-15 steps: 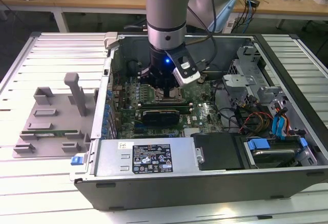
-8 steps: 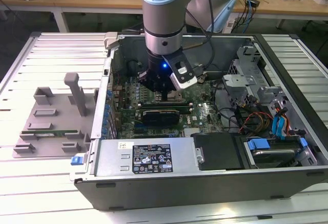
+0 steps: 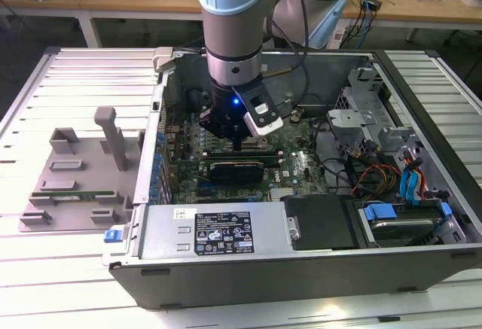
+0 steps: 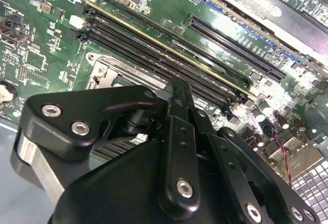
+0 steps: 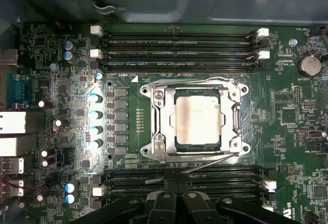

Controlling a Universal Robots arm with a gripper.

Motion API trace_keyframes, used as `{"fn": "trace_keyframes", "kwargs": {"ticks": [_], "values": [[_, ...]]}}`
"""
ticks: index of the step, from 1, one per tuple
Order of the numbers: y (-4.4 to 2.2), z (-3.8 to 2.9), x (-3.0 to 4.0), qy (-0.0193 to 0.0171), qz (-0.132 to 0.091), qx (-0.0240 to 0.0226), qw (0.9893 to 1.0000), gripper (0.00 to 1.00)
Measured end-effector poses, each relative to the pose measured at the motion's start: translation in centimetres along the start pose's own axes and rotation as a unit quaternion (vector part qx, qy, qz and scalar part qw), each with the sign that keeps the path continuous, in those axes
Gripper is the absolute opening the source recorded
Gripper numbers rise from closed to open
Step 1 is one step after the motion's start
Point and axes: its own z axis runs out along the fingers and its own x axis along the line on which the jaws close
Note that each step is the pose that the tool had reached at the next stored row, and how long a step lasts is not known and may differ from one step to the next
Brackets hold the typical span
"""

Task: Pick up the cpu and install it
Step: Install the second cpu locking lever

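Apparently seated in the socket (image 5: 197, 119), the cpu (image 5: 198, 117) lies free; the gripper (image 5: 177, 198) looks clenched, empty.

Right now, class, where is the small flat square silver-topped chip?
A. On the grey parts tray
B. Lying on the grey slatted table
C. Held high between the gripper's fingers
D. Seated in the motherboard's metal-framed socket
D: in the first wrist view the silver-topped chip sits inside the metal-framed socket.

Silver-grey cpu (image 5: 198, 117) with a thin green rim sits inside the silver socket frame (image 5: 157, 124) on the green motherboard (image 5: 297, 147); black memory slots (image 5: 179, 42) with white clips beside that frame, black gripper (image 5: 177, 196) near it
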Motion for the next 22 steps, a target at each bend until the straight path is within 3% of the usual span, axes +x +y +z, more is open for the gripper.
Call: {"fn": "trace_keyframes", "kwargs": {"ticks": [2,3,4,22], "values": [[0.0,0.02,0.01,0.0,0.0,-0.0008,1.0,0.11],[-0.08,0.02,0.09,0.0001,0.001,-0.0133,0.9999,0.11],[-0.15,0.02,0.21,0.0002,0.001,-0.0216,0.9998,0.11],[-0.41,0.56,0.36,0.0029,-0.029,-0.0241,0.9993,0.11]]}}
